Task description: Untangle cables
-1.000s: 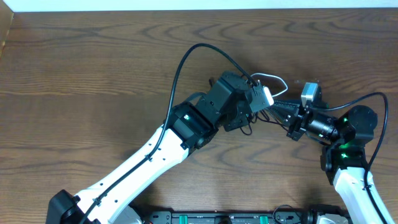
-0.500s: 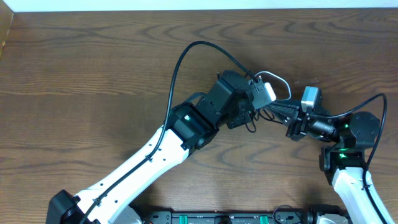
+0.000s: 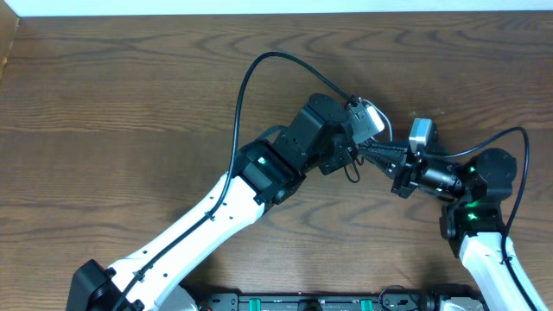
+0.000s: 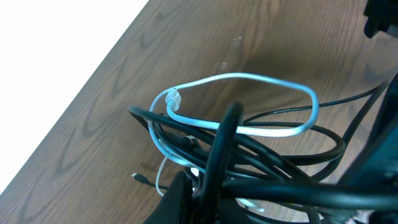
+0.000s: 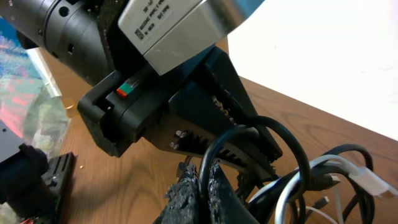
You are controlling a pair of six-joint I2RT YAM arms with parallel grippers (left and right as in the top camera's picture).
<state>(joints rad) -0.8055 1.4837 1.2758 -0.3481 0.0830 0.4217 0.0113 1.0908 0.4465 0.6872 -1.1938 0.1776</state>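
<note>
Left gripper (image 3: 348, 152) and right gripper (image 5: 204, 182) are both clamped on the cables (image 4: 267, 158), a tangle bunched right between their tips over the surface (image 3: 130, 86), so any pull looks like it runs straight apart.

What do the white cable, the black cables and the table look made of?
White cable: flexible plastic jacket, smooth, slightly glossy; it bends in a soft loop. Black cables: rubbery or plastic sheath, faint sheen, probably. Table: wood or wood-look laminate, matte brown; grain visible.
</note>
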